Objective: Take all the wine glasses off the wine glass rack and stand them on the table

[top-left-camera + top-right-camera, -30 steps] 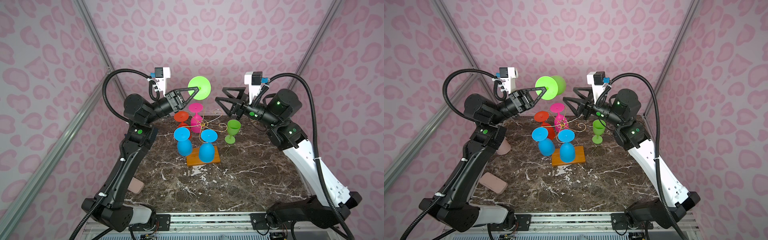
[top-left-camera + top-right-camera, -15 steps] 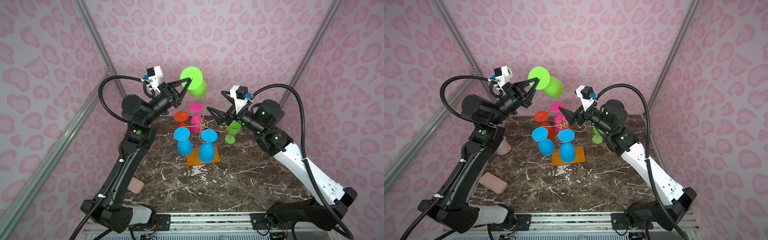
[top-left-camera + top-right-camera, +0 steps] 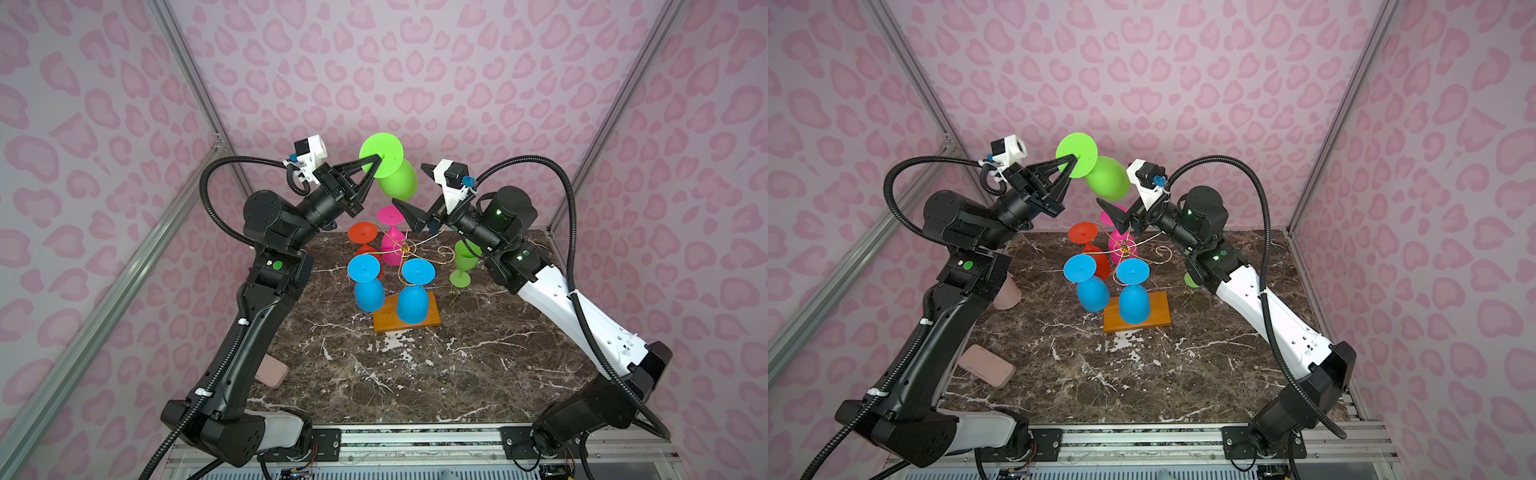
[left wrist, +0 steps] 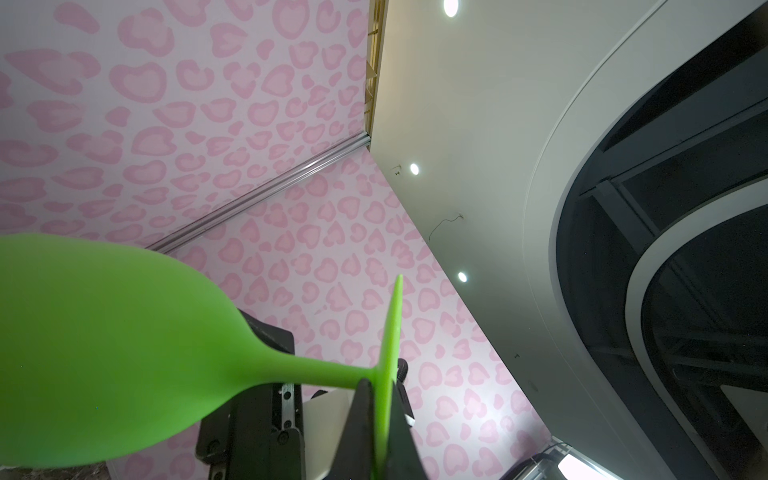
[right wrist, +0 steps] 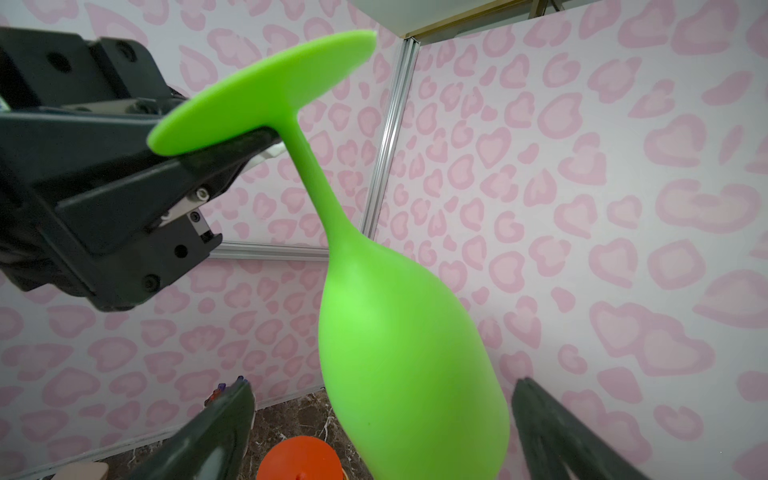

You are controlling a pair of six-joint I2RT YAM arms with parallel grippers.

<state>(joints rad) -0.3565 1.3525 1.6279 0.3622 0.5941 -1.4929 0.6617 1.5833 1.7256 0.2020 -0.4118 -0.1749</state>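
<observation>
The wine glass (image 3: 397, 178), foot clamped in the left tool (image 3: 376, 160), slants bowl-down toward the right tool (image 5: 384, 384), whose jaws stand apart.

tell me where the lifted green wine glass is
In both top views the green wine glass is in the air at back centre, above the wine glass rack, bowl down, its foot pinched in the left hand.

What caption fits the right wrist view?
Left gripper clamps a green wine glass by its foot, bowl framed by the open right gripper.
</observation>
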